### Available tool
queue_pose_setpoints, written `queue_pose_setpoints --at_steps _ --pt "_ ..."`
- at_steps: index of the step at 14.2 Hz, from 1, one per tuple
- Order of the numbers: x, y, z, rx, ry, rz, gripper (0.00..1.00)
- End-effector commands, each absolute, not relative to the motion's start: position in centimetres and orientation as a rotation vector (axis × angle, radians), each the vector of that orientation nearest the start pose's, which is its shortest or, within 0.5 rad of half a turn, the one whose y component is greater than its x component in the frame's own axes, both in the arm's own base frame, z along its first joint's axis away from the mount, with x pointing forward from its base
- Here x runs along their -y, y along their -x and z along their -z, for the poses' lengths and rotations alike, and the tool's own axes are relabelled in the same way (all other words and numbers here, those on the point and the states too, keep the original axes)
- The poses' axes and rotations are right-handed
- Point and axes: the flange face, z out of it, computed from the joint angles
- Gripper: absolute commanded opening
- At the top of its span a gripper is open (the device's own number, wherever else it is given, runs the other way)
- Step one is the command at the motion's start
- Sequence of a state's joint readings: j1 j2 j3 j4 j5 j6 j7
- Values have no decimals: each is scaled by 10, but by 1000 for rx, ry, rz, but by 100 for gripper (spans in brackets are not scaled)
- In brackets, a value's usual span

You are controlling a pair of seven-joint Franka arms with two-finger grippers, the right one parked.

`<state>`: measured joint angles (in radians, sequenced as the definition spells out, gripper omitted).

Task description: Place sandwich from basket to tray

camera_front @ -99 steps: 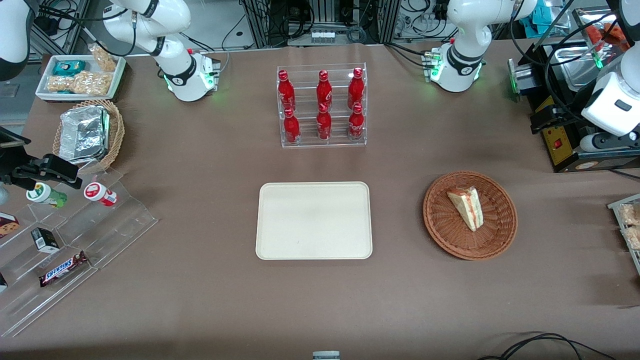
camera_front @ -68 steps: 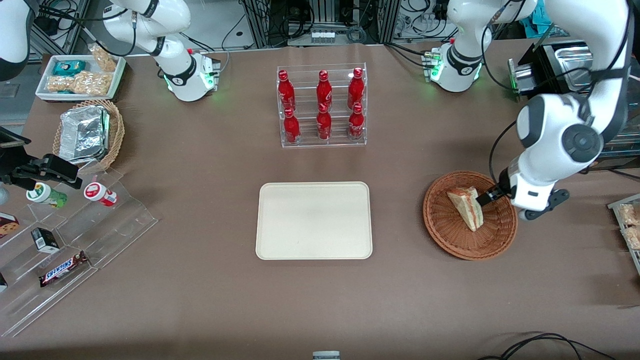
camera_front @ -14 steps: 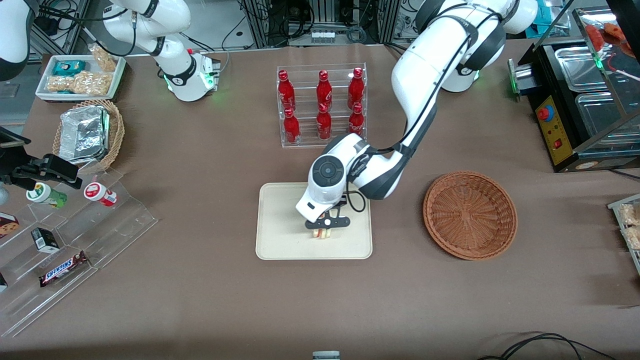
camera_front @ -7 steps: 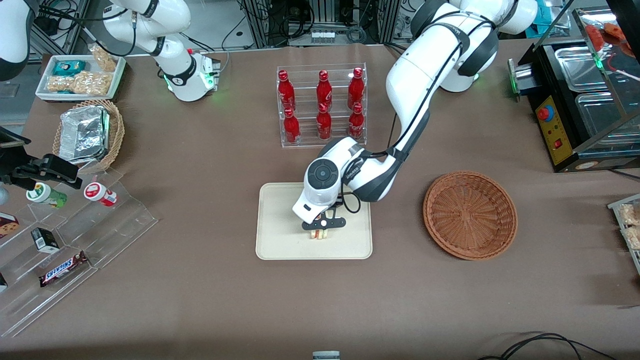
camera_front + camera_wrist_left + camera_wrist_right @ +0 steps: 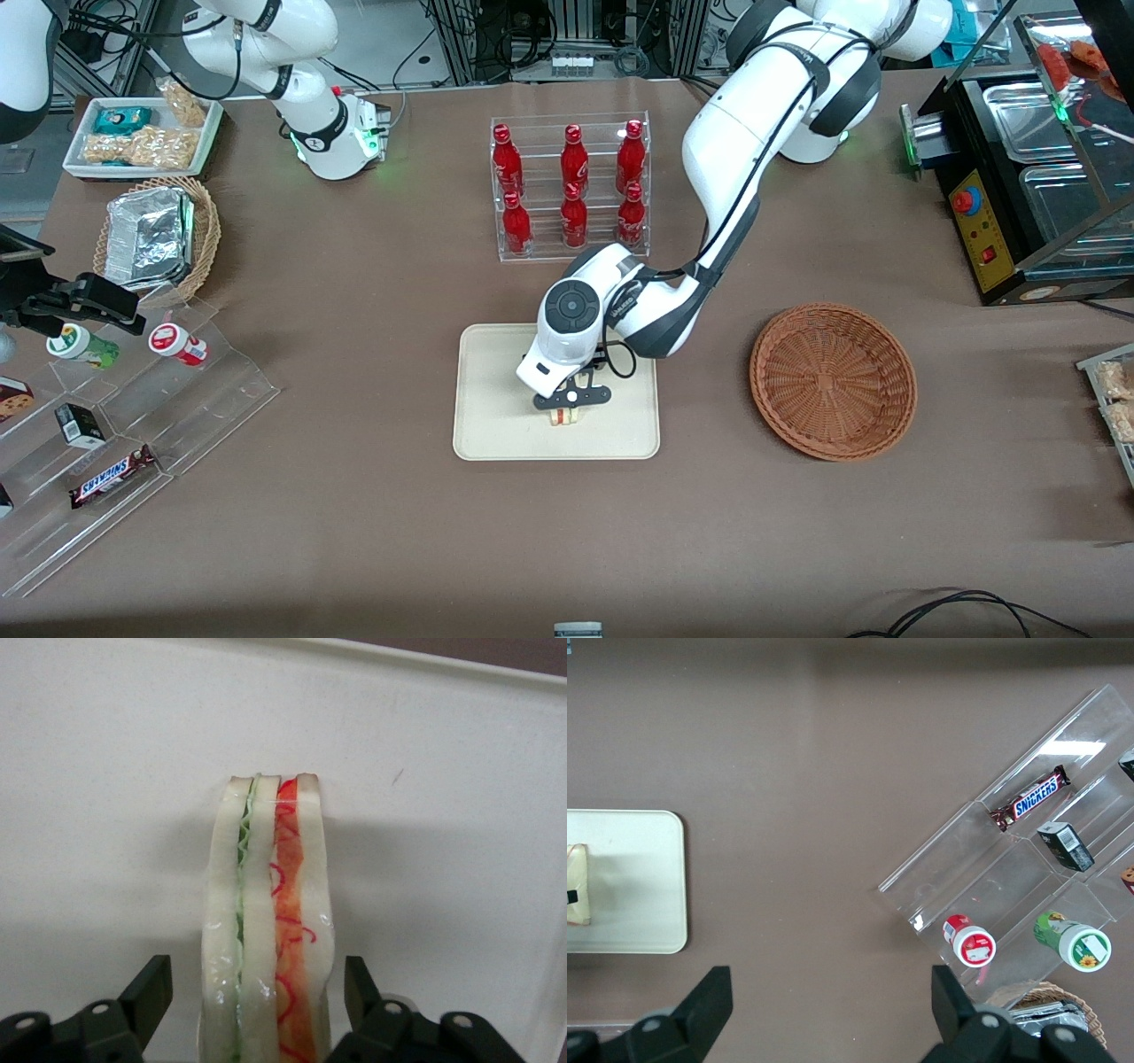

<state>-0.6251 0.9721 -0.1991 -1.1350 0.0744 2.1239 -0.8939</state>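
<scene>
The left arm's hand (image 5: 567,409) is down over the cream tray (image 5: 496,425), near the middle of it, and the sandwich (image 5: 563,416) stands on edge on the tray surface just under it. From the wrist camera the sandwich (image 5: 268,930) shows its layers plainly, pale bread with a green filling line on one side and red-orange filling on the other, and the two black fingers (image 5: 149,992) sit on either side of it with a clear gap between each finger and the bread, so the hand has let go and stands spread around the sandwich without touching it. The cream tray (image 5: 106,744) fills the view beneath. The reddish-brown wicker basket (image 5: 833,381) sits on the brown counter (image 5: 354,532) beside the tray, toward the working arm's end, and holds nothing. Farther from the front camera than the tray is a clear rack of red bottles (image 5: 571,186). Toward the parked arm's end lie a clear stepped display with a Snickers bar (image 5: 111,476) and a tan basket of foil containers (image 5: 155,239).
</scene>
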Motion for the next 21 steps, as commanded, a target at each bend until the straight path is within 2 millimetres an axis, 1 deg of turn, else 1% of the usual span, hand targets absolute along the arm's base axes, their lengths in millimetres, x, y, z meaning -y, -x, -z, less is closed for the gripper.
queue_pose_setpoints --at_steps 1,2,4,5,6,8,9,10,11,12,13,14,15,16,17,18,19,20,21 --pt "534 -565 -241 263 3223 -27 100" --pt "532 -568 -263 291 3229 -7 100" --pt "522 -570 -318 301 3215 5 100" --pt "507 -577 -343 320 3202 17 100" --pt "491 -582 -372 335 3186 21 100" --pt "455 -593 -419 356 3170 13 100" --pt "431 -596 -437 316 3152 -32 100" --pt "416 -593 -446 240 3125 -109 100" --pt "405 -586 -460 176 3123 -199 100" --pt "379 -589 -470 173 3121 -274 100" --pt "355 -587 -482 160 3111 -306 100" --pt "329 -581 -494 145 3105 -330 100" --pt "310 -570 -503 144 3102 -349 100" --pt "286 -559 -510 158 3090 -358 100" --pt "260 -553 -519 149 3089 -357 100" --pt "236 -551 -527 104 3091 -371 100" --pt "213 -546 -536 91 3069 -437 100" --pt "194 -543 -543 99 3049 -490 100" --pt "170 -542 -551 100 3050 -509 100"
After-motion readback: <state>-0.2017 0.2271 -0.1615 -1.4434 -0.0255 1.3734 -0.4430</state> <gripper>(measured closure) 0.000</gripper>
